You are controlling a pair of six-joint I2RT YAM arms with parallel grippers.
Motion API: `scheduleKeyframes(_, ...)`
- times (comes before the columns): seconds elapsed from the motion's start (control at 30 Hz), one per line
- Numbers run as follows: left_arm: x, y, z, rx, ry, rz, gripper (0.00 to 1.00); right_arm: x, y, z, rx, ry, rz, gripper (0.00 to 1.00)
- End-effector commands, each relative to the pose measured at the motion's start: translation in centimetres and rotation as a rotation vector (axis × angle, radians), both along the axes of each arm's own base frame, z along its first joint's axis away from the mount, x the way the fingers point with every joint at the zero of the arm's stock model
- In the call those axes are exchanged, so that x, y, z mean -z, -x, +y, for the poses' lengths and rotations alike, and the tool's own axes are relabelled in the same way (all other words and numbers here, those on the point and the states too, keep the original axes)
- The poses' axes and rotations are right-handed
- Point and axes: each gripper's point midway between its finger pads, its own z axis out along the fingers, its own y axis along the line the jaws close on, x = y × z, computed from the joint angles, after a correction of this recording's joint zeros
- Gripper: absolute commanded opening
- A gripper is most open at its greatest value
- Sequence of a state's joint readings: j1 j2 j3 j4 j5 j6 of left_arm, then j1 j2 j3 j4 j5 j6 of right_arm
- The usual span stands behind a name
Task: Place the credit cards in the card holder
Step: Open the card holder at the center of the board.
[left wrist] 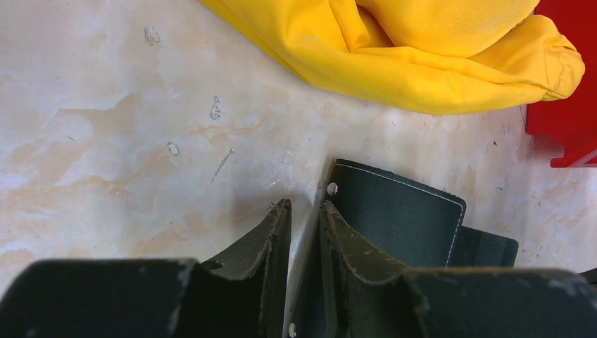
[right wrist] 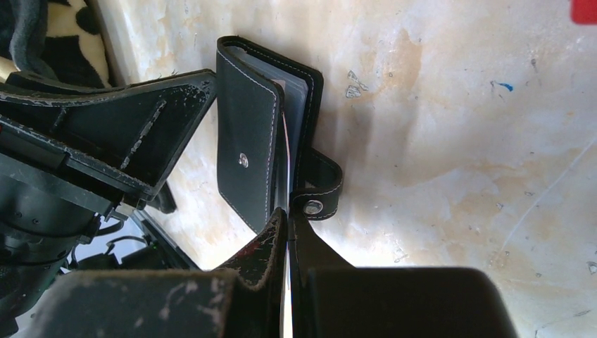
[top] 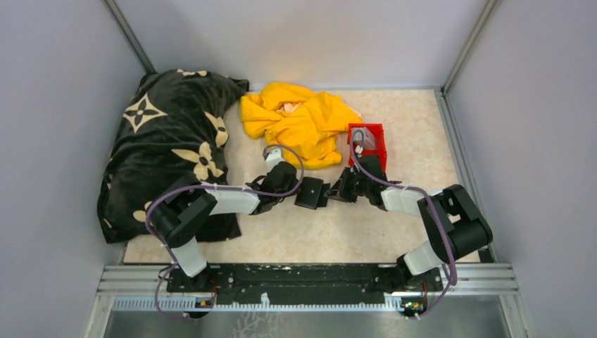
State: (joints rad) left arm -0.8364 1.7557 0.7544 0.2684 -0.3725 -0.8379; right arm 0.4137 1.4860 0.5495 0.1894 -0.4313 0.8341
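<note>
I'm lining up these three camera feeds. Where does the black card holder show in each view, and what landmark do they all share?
Top external: card holder at the centre of the picture.
Left wrist: lower centre-right.
Right wrist: upper left of centre, part open, a credit card edge-on at its opening.
Shared landmark: red bin, right of centre from above, right edge in left wrist, top right corner in right wrist.
</note>
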Motion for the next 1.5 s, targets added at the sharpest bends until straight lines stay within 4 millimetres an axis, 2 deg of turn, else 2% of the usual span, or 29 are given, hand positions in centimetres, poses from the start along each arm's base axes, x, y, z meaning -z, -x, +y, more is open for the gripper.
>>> scheduleKeyframes(0.0, 9.9, 11.2, 6.6, 0.109, -0.315, 0.438, 0.30, -0.7, -0.6, -0.6, 0.013, 0.030, -0.043, 0.00)
scheduleKeyframes(0.13, 10.0, 11.2, 6.6, 0.109, -0.319, 0.441, 0.30, -1.3, -0.7, -0.7, 0.016, 0.031, -0.058, 0.00)
scheduleKeyframes(0.33, 10.1, 11.3, 6.6, 0.112, -0.318, 0.444, 0.30, -1.2, -0.6, -0.7, 0.017, 0.030, -0.057, 0.00)
scheduleKeyframes(0.8, 10.2, 11.5, 6.6, 0.117, -0.316, 0.452, 0.29, 0.0, -0.7, -0.3, 0.016, 0.010, -0.032, 0.00)
scheduleKeyframes(1.47, 10.8, 12.9, 6.5, 0.134, -0.324, 0.486, 0.29, 1.4, -0.6, 0.0, 0.012, -0.005, -0.005, 0.00)
